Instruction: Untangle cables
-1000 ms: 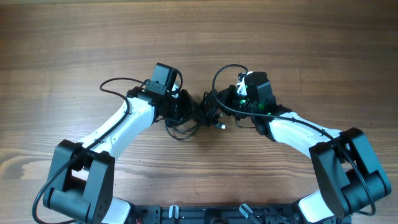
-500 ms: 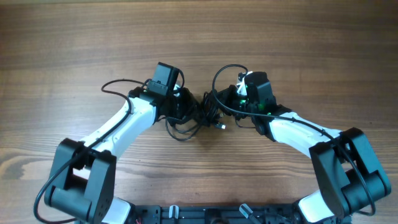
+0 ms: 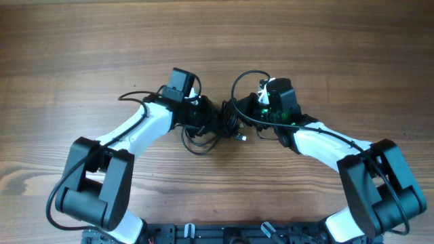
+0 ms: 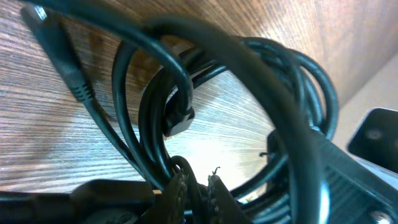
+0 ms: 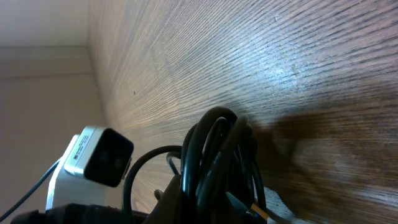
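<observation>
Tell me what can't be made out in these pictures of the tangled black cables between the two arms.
- Overhead: how the tangled thin black cables cross. The knot is too small and too dense to trace.
- Left wrist: whether the left jaws grip a cord. Blurred near cables and the bottom edge cut them off.
- Right wrist: the right jaws. The same bundle hides them.
- Cable count: unclear in every view.

A brown wood-grain table (image 3: 339, 54) fills the overhead view, and a pale wall (image 5: 43, 22) rises beyond its edge in the right wrist view.
</observation>
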You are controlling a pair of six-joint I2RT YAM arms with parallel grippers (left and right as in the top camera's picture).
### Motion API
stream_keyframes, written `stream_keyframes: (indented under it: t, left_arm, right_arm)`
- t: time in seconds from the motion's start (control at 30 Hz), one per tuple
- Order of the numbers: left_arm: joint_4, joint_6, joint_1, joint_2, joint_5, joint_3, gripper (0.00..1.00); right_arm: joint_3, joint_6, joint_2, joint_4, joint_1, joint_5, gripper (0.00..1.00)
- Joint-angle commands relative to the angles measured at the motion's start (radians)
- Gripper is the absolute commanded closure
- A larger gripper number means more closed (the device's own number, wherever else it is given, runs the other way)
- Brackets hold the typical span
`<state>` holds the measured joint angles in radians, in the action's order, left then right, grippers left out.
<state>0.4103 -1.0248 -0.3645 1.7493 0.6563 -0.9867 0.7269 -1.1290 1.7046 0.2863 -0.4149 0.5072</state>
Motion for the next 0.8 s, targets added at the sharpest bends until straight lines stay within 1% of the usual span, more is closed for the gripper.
stream_keyframes:
  t: [0.0, 0.33, 0.37, 0.47, 0.53, 0.77]
  left_arm:
    - [-0.003, -0.008, 0.033, 0.011, 0.132, -0.012, 0.80]
    - [0.008, -0.010, 0.006, 0.011, 0.140, -0.012, 0.80]
    - [0.008, -0.022, 0.007, 0.011, 0.140, -0.012, 0.79]
    - [0.008, -0.077, 0.006, 0.011, 0.140, -0.012, 0.74]
    - [0.007, -0.100, 0.006, 0.011, 0.140, -0.012, 0.74]
    - [-0.003, -0.102, 0.006, 0.011, 0.111, -0.012, 0.76]
  right_arm:
    - [0.007, 0.007, 0.005, 0.004, -0.005, 0.008, 0.96]
    - [0.007, 0.006, 0.005, 0.005, -0.005, 0.005, 0.96]
    - [0.007, 0.007, 0.005, 0.005, -0.005, 0.004, 0.96]
    - [0.007, 0.007, 0.005, 0.005, -0.005, 0.005, 0.96]
    - [0.007, 0.007, 0.005, 0.004, -0.005, 0.005, 0.96]
    - [0.007, 0.007, 0.005, 0.006, -0.005, 0.005, 0.96]
